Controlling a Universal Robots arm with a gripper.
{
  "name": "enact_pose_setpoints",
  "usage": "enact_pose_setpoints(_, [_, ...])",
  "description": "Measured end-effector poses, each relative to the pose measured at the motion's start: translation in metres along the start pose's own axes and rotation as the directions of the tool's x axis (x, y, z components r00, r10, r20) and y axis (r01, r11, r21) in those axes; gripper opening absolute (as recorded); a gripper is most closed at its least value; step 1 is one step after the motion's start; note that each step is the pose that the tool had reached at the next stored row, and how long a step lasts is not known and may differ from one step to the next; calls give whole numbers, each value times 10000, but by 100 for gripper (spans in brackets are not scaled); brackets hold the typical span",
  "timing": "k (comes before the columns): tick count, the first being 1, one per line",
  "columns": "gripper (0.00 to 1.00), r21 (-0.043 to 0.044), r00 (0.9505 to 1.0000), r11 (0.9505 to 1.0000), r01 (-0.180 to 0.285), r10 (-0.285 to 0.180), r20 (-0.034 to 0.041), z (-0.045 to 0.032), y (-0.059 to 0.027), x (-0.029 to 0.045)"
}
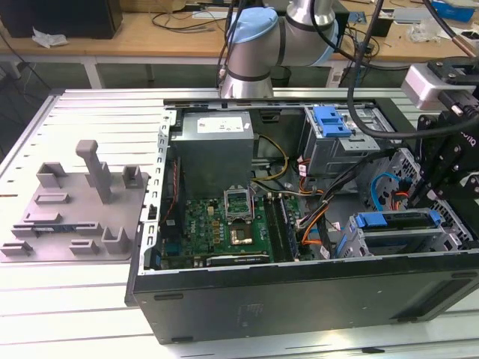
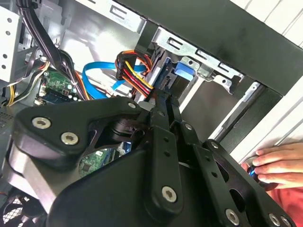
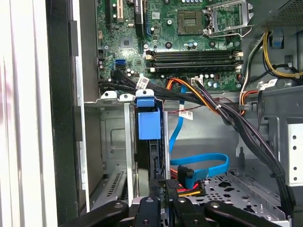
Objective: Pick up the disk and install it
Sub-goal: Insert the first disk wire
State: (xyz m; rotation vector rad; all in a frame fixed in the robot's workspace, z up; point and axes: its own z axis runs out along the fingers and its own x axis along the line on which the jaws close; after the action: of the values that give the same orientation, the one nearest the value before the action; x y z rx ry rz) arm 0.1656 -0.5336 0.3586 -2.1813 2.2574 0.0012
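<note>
The gripper (image 1: 440, 196) points down into the open computer case (image 1: 299, 299) at about four o'clock in the exterior view, its black linkage hanging from the wrist at three o'clock, while the arm's (image 1: 262, 45) pale blue-capped joint stands behind the case at twelve o'clock. In both wrist views the gripper's tip (image 3: 163, 201) (image 2: 162, 101) sits right at the near end of the disk (image 3: 149, 125), but whether it is clamped on it or loose cannot be told. The disk (image 1: 397, 220) stands on edge in the metal drive cage (image 1: 359, 243) at the case's four o'clock corner, its blue carrier frame uppermost. Just beside it lie a blue data cable (image 3: 203, 163) and a red-and-yellow power plug (image 2: 135, 73). From the cage, the motherboard (image 1: 224, 224) lies at nine o'clock and the grey power-supply box (image 1: 213, 146) at ten. In the second wrist view a person's hand (image 2: 279, 163) rests outside the case wall.
</note>
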Motion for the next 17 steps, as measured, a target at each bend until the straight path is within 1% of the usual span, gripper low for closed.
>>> enact_pose_setpoints(5, [16, 4, 10000, 10000, -73, 73, 1, 3, -10, 15])
enact_pose_setpoints(17, [16, 8, 10000, 10000, -56, 56, 0, 13, -5, 18])
